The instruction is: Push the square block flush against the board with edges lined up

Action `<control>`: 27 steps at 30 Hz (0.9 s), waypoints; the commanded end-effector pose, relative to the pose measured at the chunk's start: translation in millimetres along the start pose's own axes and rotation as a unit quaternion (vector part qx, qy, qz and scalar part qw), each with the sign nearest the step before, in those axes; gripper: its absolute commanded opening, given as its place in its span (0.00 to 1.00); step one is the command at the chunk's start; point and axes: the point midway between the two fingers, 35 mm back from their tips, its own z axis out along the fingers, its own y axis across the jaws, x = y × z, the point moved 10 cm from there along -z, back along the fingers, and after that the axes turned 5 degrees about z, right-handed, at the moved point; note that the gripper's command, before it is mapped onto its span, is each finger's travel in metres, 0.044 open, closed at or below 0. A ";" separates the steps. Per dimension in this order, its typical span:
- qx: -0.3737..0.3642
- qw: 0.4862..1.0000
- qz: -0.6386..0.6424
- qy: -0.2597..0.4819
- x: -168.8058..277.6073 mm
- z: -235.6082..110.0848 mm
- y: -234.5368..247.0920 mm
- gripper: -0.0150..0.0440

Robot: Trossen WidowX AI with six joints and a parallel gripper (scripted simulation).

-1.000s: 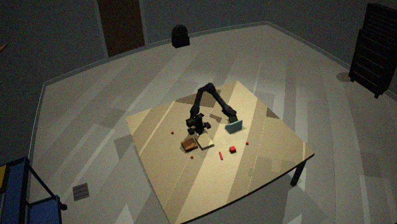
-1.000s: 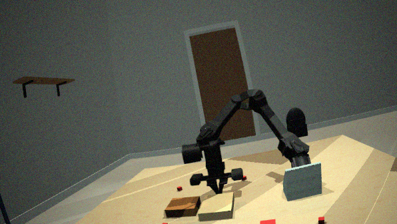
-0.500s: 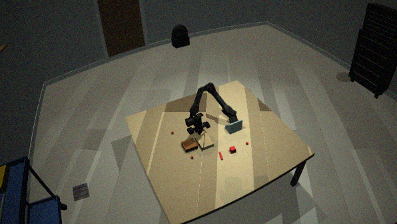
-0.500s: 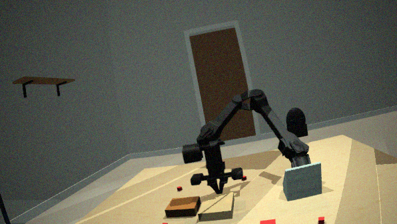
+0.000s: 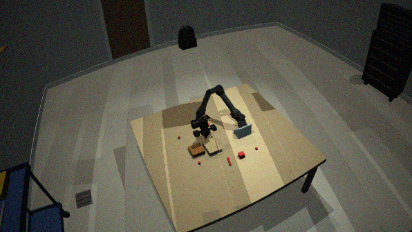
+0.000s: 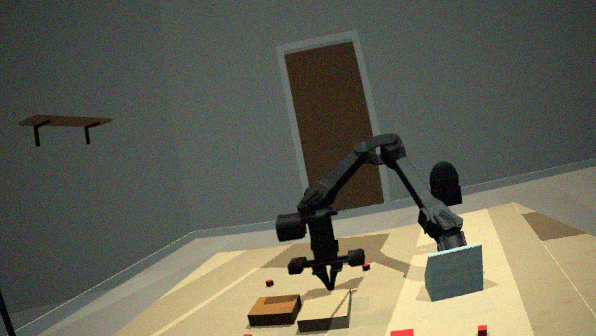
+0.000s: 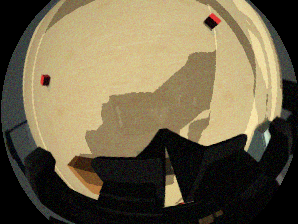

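In the top view's centre the gripper (image 5: 206, 135), fingers pressed together and holding nothing, hangs just above the pale board (image 5: 212, 146). The brown block (image 5: 196, 150) lies just lower left of it, beside the board's left side with a thin gap showing.

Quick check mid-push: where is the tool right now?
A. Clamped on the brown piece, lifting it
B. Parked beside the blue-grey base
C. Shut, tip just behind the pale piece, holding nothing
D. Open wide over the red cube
C: the tool is shut to a point just behind the pale piece, with the brown piece lying on the table beside it.
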 end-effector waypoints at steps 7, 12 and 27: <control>0.000 1.000 0.000 0.000 -7.2 -5.4 0.7 0.25; 0.000 1.000 -0.001 0.000 -6.5 -50.1 0.4 0.25; -0.004 0.989 -0.149 0.003 17.6 -52.8 -12.3 0.25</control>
